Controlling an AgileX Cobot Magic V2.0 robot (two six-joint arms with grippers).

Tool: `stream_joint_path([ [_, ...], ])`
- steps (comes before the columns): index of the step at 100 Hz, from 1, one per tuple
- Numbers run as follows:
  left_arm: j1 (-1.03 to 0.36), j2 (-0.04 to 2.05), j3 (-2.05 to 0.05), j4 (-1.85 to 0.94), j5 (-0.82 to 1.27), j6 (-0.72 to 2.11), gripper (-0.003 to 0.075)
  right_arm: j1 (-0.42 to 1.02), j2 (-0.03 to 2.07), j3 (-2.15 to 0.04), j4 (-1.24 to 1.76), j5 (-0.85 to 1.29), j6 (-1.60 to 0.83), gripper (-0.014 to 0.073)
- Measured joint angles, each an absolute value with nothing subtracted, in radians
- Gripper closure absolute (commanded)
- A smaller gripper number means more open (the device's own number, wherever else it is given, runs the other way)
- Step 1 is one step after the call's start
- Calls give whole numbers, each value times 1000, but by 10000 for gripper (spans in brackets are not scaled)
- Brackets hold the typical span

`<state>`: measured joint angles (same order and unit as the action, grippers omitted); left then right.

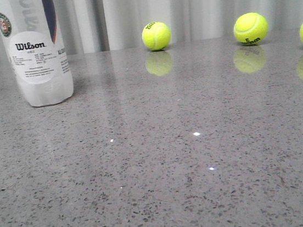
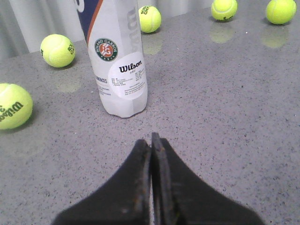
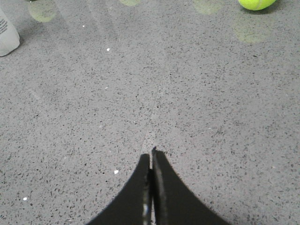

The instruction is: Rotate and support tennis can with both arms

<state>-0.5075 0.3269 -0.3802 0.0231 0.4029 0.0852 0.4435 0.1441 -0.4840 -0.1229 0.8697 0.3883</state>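
The tall clear plastic tennis can (image 2: 118, 61) with its white-and-navy Wilson label stands upright on the grey speckled table (image 1: 202, 168), untouched, just ahead of the black left gripper (image 2: 151, 140), whose jaws are pressed together, and well apart from the likewise closed right gripper (image 3: 151, 157)

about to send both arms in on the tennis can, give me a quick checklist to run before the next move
1. Tennis can upright on the table: ok, it stands on its base at the far left.
2. Left gripper open for a grasp: not ok, jaws closed together, short of the can.
3. Right gripper open: not ok, jaws closed, over bare table far from the can.
4. Path from left gripper to can free: ok in the left wrist view.
5. Loose balls away from the can: ok, though the nearest ball could be nudged.
6. Can's top and lid state: cannot tell, cut off in every view.
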Motion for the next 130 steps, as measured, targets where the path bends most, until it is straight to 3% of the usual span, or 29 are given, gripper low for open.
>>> stream_joint_path([
  [15, -460, 225, -287, 36, 394, 85, 739, 444, 144, -484, -123, 870, 388, 662],
  [46, -148, 11, -112, 42, 268, 85, 739, 444, 144, -484, -123, 870, 388, 662],
  [67, -3, -5, 1, 17, 116, 83, 739, 444, 144, -484, -123, 870, 388, 662],
  [130, 43, -5, 1, -10, 92, 77, 739, 444, 142, -484, -123, 870, 388, 662],
])
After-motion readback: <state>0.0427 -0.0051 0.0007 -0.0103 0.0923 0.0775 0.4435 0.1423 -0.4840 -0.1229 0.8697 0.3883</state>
